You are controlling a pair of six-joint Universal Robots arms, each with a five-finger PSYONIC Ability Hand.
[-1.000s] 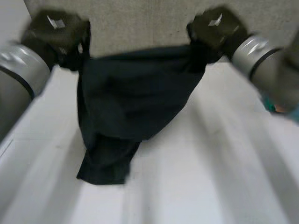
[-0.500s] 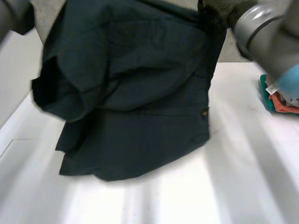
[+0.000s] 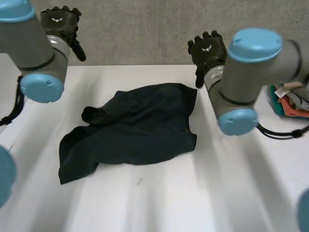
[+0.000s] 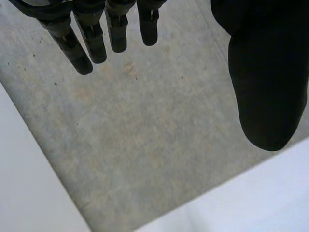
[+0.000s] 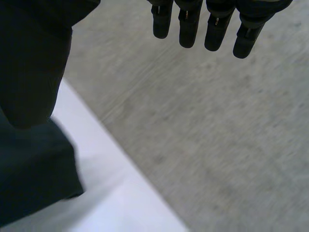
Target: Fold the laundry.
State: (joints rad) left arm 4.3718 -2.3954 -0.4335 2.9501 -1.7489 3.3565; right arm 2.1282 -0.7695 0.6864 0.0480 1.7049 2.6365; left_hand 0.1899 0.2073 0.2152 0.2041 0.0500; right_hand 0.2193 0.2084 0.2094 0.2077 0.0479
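A: Head view?
B: The dark navy cloth shorts (image 3: 130, 130) lie rumpled mid white table (image 3: 159, 203). The left hand (image 3: 60, 21) and right hand (image 3: 207, 48) hover by the far edge, likely clearing room to regrasp.
A: Left wrist view?
B: Fingers (image 4: 91, 43) straight, spread, empty.
A: Right wrist view?
B: The same, with the shorts' corner beside the thumb.

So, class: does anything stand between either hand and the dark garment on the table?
Nothing visible does. The left hand and right hand hover open near the far edge, with only bare table between them and the dark garment. The pile of coloured clothes lies aside, beyond the right arm.
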